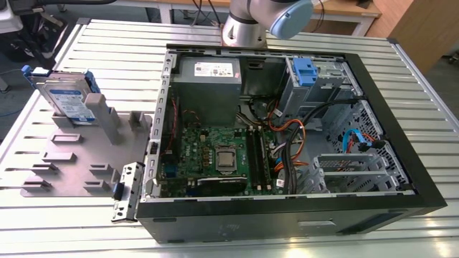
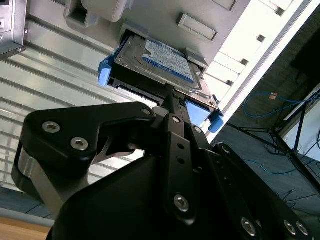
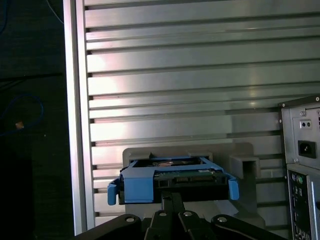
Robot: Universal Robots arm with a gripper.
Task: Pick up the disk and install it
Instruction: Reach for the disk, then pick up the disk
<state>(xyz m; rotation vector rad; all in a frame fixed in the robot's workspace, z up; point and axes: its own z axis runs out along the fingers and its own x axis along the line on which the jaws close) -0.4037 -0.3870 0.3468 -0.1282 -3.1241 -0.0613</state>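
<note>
The disk (image 1: 68, 99) is a silver-grey hard drive with a white-and-blue label and blue side rails. It stands tilted in a slot of the grey holder (image 1: 72, 161), on the exterior view's left. In both wrist views the disk (image 2: 160, 60) (image 3: 172, 175) lies just beyond my gripper (image 2: 171, 95) (image 3: 173, 196). The black fingers are pressed together with nothing between them, and they do not touch the disk. My arm's base (image 1: 251, 21) stands behind the open computer case (image 1: 287, 207).
The case lies on its side on a slatted metal table (image 1: 107, 48), with the motherboard (image 1: 222, 158), cables and a grey power-supply box (image 1: 208, 70) showing. A blue latch on a grey drive cage (image 1: 305, 72) sits at the case's far corner. A loose metal bracket (image 1: 126, 191) lies beside the case.
</note>
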